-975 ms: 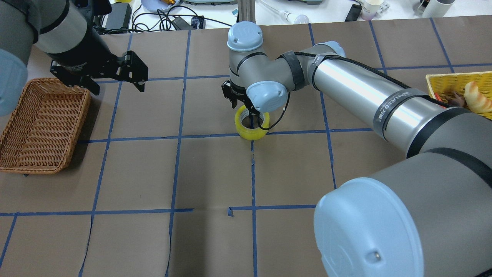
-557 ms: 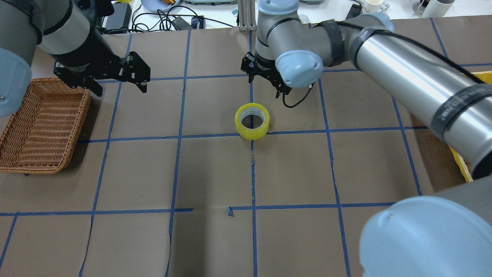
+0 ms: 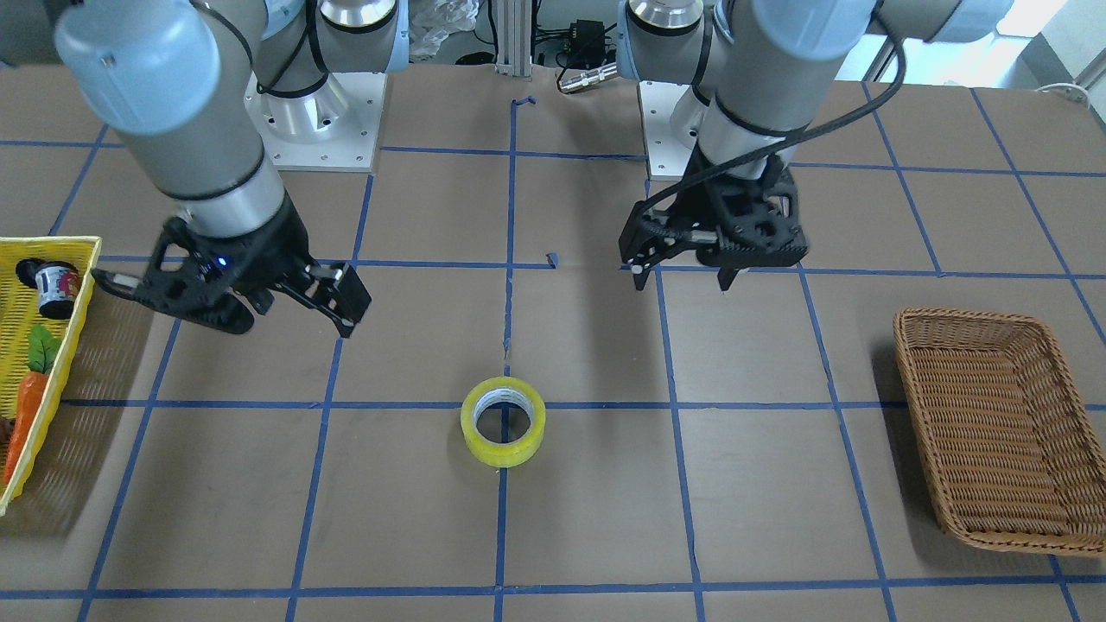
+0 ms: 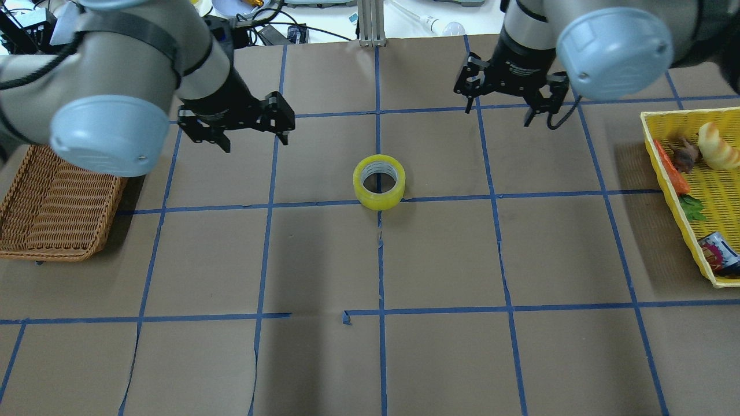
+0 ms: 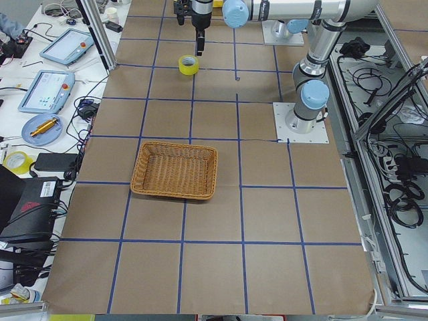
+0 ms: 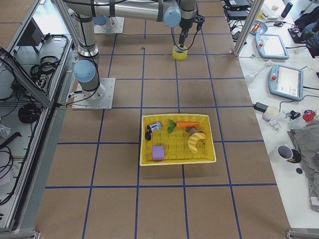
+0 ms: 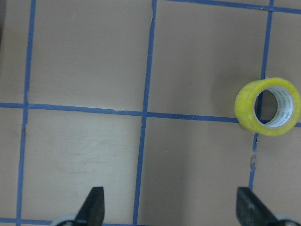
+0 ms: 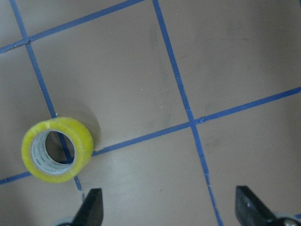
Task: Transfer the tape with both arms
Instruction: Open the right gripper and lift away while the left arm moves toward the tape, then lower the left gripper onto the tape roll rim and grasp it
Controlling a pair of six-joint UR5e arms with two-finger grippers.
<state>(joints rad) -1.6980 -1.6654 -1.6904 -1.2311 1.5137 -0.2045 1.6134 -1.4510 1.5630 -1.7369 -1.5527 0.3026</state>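
Note:
The yellow tape roll (image 4: 376, 200) lies flat on the brown table where two blue grid lines cross, and nothing touches it. My left gripper (image 4: 253, 140) hangs open and empty above the table, to the left of the tape and beyond it. My right gripper (image 4: 498, 114) hangs open and empty to the tape's right and beyond it. In the front view the tape (image 3: 503, 451) lies nearer the camera than the left gripper (image 3: 680, 282) and the right gripper (image 3: 285, 315). The tape shows at the right edge of the left wrist view (image 7: 244, 110) and at the left of the right wrist view (image 8: 82, 136).
A brown wicker basket (image 4: 52, 202) stands empty at the table's left side. A yellow basket (image 4: 665, 167) with toy food and a small jar stands at the right side. Cables and devices lie beyond the table's far edge.
My right gripper was down at the tape, then rose off it and moved away to the far right. My left gripper moved right, nearer the tape. The tape stayed in place.

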